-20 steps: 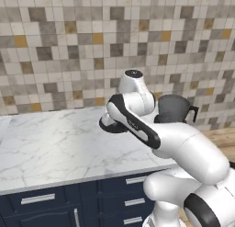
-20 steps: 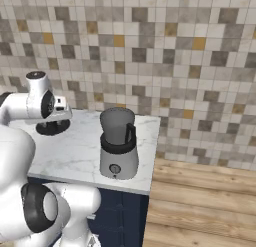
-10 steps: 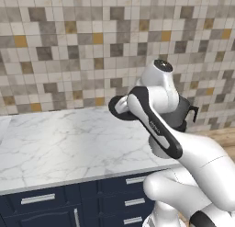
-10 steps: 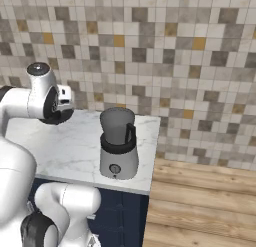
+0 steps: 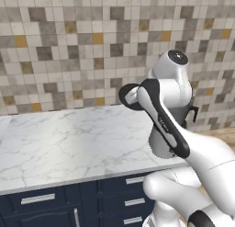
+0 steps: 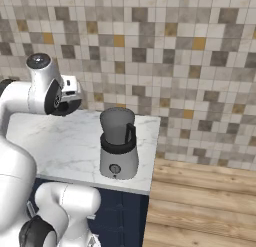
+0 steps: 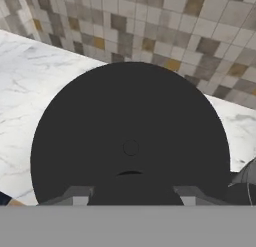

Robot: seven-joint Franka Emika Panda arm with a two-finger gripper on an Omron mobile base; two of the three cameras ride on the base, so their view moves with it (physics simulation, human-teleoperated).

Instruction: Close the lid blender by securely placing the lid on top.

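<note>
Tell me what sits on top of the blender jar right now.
Nothing: the blender stands uncovered on the counter. The lid is in the gripper, up and to its left. The jar's inside is too dark to judge.

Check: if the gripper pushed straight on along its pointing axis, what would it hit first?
The gripper is shut on the lid, which blocks the line ahead in the hand view. Behind the disc, probably the marble counter near the tiled wall; depth is unclear.
</note>
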